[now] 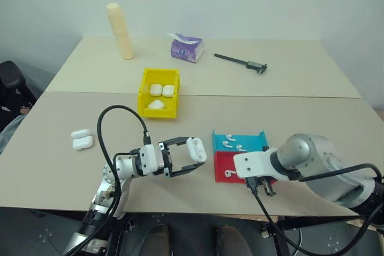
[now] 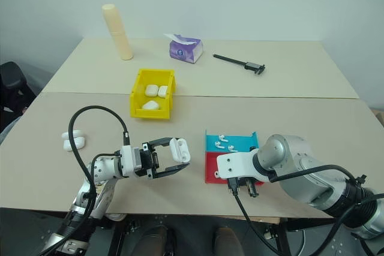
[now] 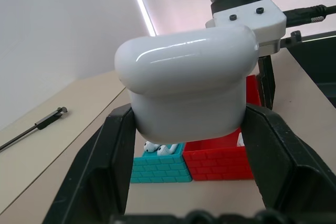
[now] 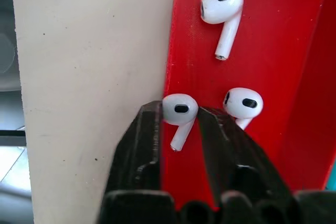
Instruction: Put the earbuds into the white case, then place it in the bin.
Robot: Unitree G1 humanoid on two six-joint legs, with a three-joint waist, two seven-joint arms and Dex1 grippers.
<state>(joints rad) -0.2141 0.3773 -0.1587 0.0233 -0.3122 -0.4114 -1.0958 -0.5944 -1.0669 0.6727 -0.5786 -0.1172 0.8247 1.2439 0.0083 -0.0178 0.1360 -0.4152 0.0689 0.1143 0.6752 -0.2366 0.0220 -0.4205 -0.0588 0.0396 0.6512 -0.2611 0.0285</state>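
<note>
Right wrist view: the right end effector (image 4: 181, 116) pinches one earbud (image 4: 180, 109) between its fingertips, at the edge of the red tray (image 4: 273, 40); two more earbuds lie just beyond on the red floor. Left of that end effector, the left end effector (image 1: 191, 157) points toward it, clamped on the open case (image 1: 196, 149), held above the counter (image 1: 300, 112). A teal tray (image 1: 240, 142) with earbuds adjoins the red one. Beyond the left end effector sits the bin (image 1: 144, 97), holding three cases. Two more cases (image 1: 82, 139) lie behind the left arm.
</note>
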